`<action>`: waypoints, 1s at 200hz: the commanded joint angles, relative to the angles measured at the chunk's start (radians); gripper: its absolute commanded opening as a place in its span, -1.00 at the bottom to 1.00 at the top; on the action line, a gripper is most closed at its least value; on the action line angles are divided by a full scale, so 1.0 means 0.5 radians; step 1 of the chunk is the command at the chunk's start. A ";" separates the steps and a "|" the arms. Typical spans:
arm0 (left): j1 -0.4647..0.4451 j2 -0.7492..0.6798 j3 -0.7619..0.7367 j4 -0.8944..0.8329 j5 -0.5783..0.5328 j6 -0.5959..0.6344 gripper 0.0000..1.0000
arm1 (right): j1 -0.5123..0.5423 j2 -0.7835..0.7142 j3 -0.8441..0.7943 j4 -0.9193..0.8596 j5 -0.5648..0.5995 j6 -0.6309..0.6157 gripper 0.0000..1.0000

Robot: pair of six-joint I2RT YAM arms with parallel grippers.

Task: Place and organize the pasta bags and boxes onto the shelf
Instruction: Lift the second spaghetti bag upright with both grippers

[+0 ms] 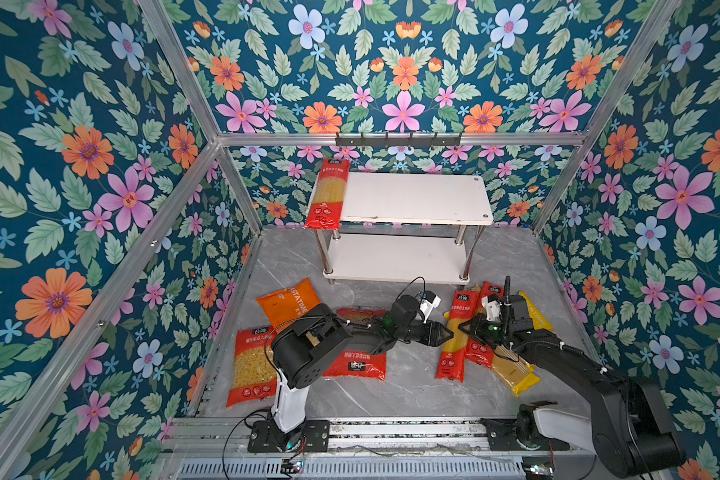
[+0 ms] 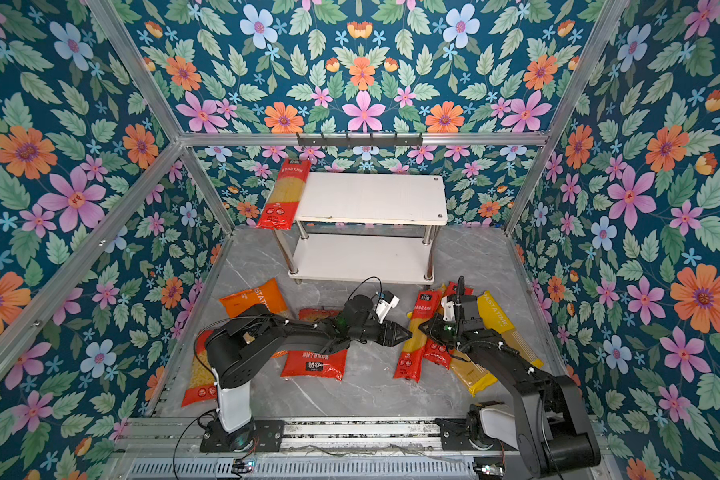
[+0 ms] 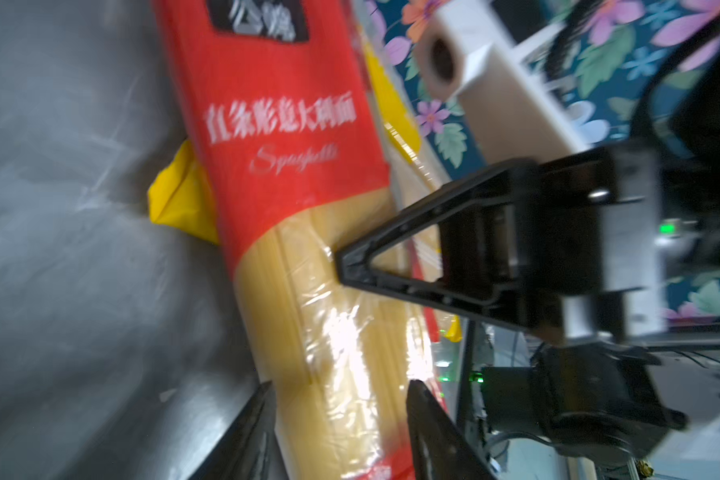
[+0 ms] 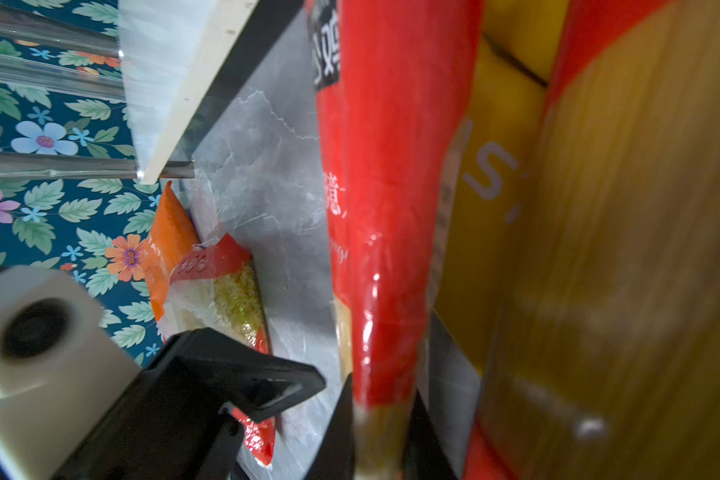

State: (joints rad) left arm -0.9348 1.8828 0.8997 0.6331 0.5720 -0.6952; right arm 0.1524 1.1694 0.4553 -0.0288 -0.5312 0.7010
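Centrally on the surface (image 1: 412,386), the left pincer (image 1: 449,335), half open, straddles a red pack (image 1: 453,353). The right pincer (image 1: 461,330) is closed on its right side, probably to lift it off the yellow packs (image 1: 516,372). Behind, the shelf (image 1: 416,199) carries another pack (image 1: 328,195) at its left end, overhanging the front edge; rightward the board lies bare.

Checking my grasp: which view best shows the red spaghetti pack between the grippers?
Left wrist: the pack fills the frame, label and clear middle visible. Right wrist shows it edge-on, as a tall strip at the right gripper. In both top views it's small.
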 commanded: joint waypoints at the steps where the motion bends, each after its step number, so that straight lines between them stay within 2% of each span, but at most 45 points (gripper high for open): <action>1: 0.021 -0.118 -0.049 0.058 0.078 0.057 0.11 | 0.020 -0.134 -0.003 0.121 -0.124 0.012 -0.87; 32: 0.067 -0.363 -0.115 -0.106 0.088 0.150 0.14 | 0.131 -0.329 0.037 0.192 -0.171 -0.045 -0.97; 63: 0.107 -0.685 -0.215 -0.241 0.043 0.279 0.20 | 0.198 -0.543 0.099 0.385 -0.406 -0.140 -1.00; 102: 0.253 -1.084 -0.377 -0.130 0.096 0.242 0.32 | 0.201 -0.710 0.226 0.644 -0.635 -0.205 -1.00; 128: 0.328 -1.167 -0.362 -0.013 0.194 0.166 0.37 | 0.220 -0.618 0.419 0.838 -0.690 -0.123 -1.00; 150: 0.340 -1.153 -0.258 0.030 0.260 0.157 0.38 | 0.234 -0.440 0.628 1.066 -0.686 0.003 -1.00; 171: 0.376 -1.134 -0.173 0.045 0.323 0.160 0.36 | 0.252 -0.249 0.872 1.141 -0.724 0.056 -1.00; 200: 0.471 -1.053 -0.135 0.372 0.407 -0.031 0.28 | 0.252 -0.018 1.130 1.217 -0.799 0.201 -1.00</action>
State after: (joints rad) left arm -0.7265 1.3281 0.8158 0.6647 0.7174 -0.6304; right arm 0.2779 1.1011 0.9382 0.4122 -0.8864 0.7193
